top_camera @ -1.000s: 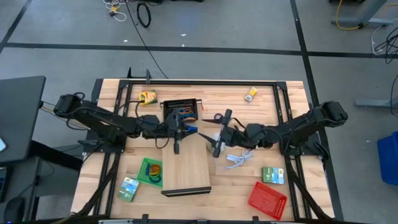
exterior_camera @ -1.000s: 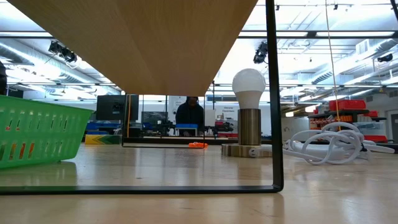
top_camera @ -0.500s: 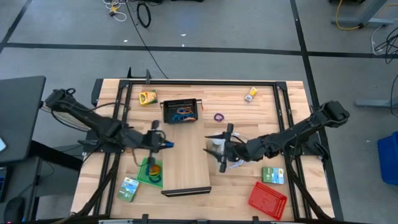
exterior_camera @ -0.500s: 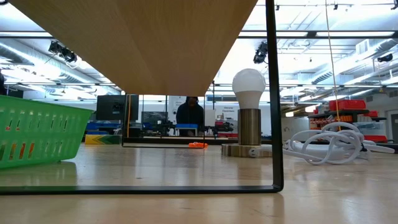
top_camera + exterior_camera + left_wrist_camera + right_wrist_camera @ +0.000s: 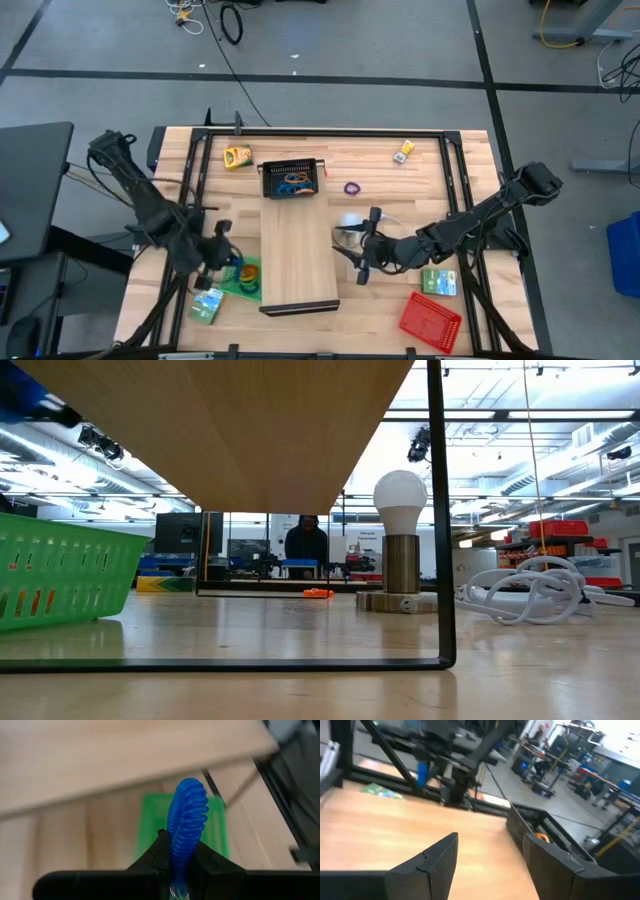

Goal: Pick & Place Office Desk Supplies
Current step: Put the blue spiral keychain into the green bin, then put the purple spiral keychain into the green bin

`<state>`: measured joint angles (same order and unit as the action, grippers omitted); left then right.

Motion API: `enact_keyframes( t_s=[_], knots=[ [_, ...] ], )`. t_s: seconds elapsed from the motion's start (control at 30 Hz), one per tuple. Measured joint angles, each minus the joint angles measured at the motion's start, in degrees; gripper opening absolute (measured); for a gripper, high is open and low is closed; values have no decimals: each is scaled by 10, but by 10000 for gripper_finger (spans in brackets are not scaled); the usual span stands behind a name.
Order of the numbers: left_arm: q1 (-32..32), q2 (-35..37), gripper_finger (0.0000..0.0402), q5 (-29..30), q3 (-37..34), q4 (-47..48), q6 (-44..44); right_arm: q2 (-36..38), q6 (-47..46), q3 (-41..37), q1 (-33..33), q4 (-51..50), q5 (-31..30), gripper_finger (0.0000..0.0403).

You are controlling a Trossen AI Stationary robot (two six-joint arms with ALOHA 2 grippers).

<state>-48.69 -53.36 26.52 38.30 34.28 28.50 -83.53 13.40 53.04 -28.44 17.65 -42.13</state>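
- High view: the left gripper (image 5: 222,268) is hanging over the green mesh tray (image 5: 243,277) at the near-left of the worktop (image 5: 370,170), a bit of blue showing at its tip. The left arm is reaching down from its shoulder at the far-left corner, bent at the elbow.
- Still up top, the right gripper (image 5: 362,252) is sitting just right of the long wooden board (image 5: 298,250), close by the white light bulb (image 5: 351,221); its arm is stretching low across from the right edge. The black mesh tray (image 5: 292,179) at the board's far end is carrying orange and blue loops, a purple loop (image 5: 351,188) is lying on the bare wood near it, and a red mesh tray (image 5: 430,319) is lying at the near-right.
- Low view: the blue tip is just poking in at the upper left (image 5: 30,402), above the green tray's wall (image 5: 60,575).
- Left wrist view: the blue coiled band (image 5: 187,825) is standing on end, its long axis running straight out from the fingers (image 5: 160,855), which are pinching its lower end tight. The green tray is lying right beyond it.
- Right wrist view: the fingers (image 5: 437,860) are spreading wide apart, gripping nothing, with bare board between them.
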Motion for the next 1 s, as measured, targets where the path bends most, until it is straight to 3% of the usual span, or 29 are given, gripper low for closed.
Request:
enact_keyframes(
  t_s=[0.4, 0.53, 0.8, 1.0],
  knots=[
    [-20, -194, 28, -82, 0, -42, 28, 0, -27, 0, 0, -29, -14, 231],
    [-15, -229, 33, -98, 0, -63, 23, 0, -30, 0, 0, -30, -13, 231],
    [-15, -235, 160, -87, 0, -77, 25, 0, -44, 0, 0, -41, -13, 231],
    [-15, -232, 219, -87, 0, -79, 16, 0, -57, 0, 0, -56, -13, 231]
  ],
)
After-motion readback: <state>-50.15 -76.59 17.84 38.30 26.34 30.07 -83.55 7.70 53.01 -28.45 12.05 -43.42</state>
